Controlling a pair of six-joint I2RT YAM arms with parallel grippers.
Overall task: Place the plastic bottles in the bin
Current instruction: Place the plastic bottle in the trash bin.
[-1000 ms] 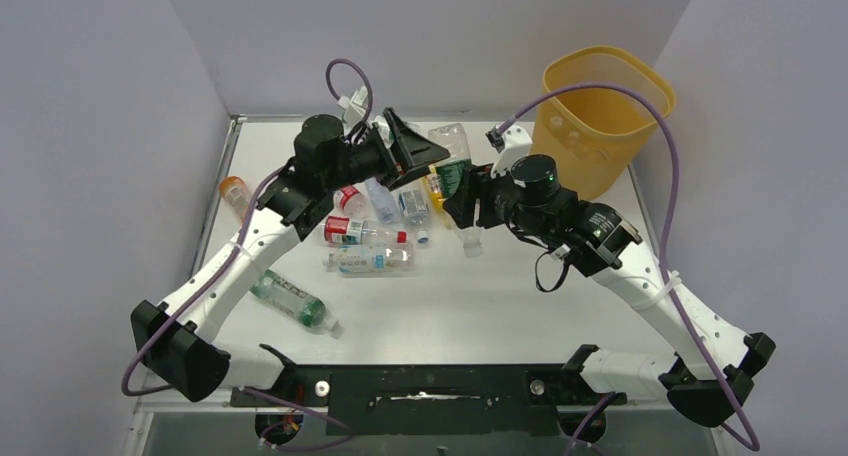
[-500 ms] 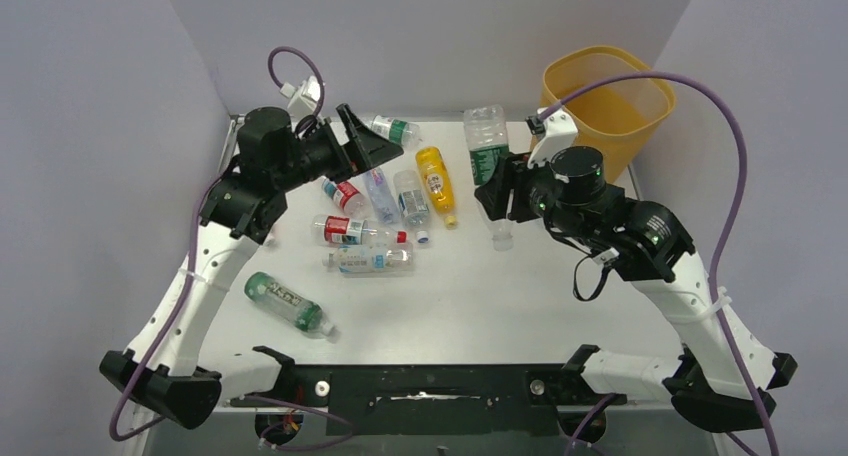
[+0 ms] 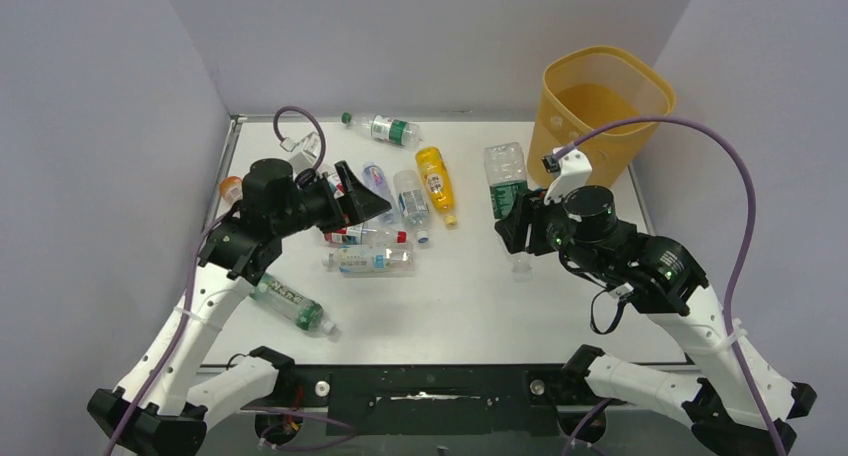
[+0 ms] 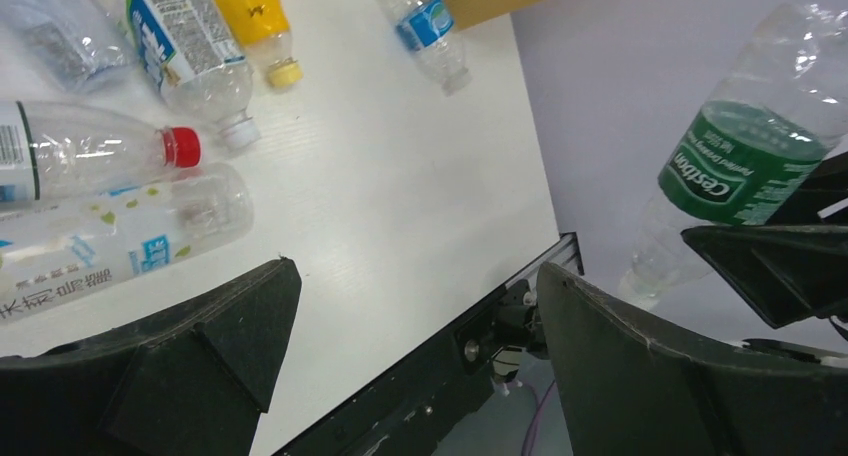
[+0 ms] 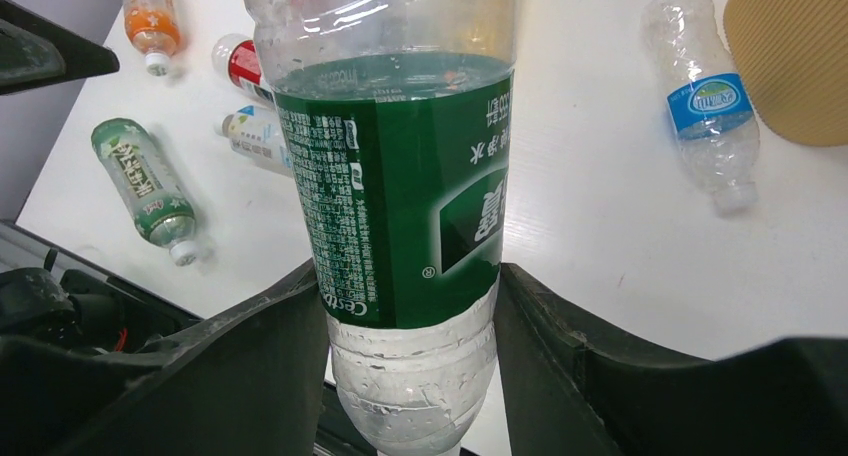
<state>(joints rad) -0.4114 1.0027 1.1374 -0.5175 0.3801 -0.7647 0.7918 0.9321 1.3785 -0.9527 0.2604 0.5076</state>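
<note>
Green marks the label of the near-left bottle (image 3: 290, 304), which lies on its side closest to you on the white table (image 3: 470, 306), apart from the others. A little farther and to the right, your right gripper (image 3: 513, 226) is clamped on the large clear bottle (image 3: 505, 176). Its fingers (image 5: 250, 366) press against both sides of the clear part just below the dark green label, catching only the label's lower edge. That bottle is upside down, neck pointing down, held above the table and just short of the bin. Over on the left, the pale-labelled bottle (image 3: 372, 261) lies on its side, with the red-capped bottle (image 3: 365, 235) just beyond it. Your left gripper (image 4: 417, 276) hovers over this cluster, jaws spread wide with nothing between them. Past it, the blue-and-white-labelled bottle (image 3: 410, 201) and the yellow bottle (image 3: 436, 181) lie side by side with their caps toward you. The orange bottle (image 3: 232, 189) rests at the table's left edge. On the right, the blue-labelled bottle (image 5: 705, 116) lies on the table just beside the bin's wall. The far bottle (image 3: 385, 128), also green-labelled, lies at the table's far edge. The yellow-orange bin (image 3: 600, 116) stands upright in the far right corner.
</note>
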